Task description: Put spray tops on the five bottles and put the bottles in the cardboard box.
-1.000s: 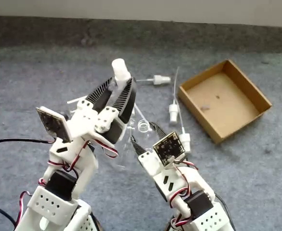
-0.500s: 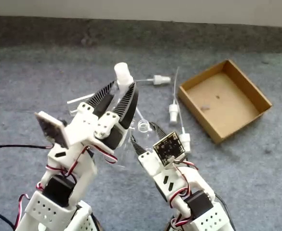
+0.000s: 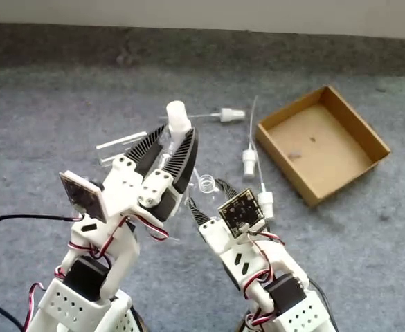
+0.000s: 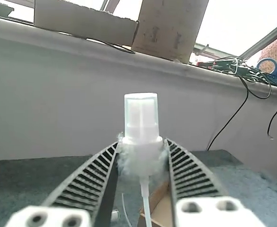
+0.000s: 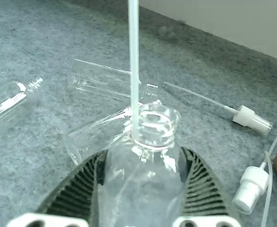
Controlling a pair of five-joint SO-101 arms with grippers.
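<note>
High view: a skewed descent could jam the spray top [image 3: 176, 115] on the neck. It is pinched by the left gripper [image 3: 175, 133] just above the bottle [image 3: 206, 182], which is clamped by the right gripper [image 3: 203, 192].
Left wrist view: the collar is squeezed between the fingertips.
Right wrist view: the dip tube [image 5: 134, 71] is beside the neck — it could be bent.

No writing can be read on the cardboard box [image 3: 322, 144] or elsewhere.
</note>
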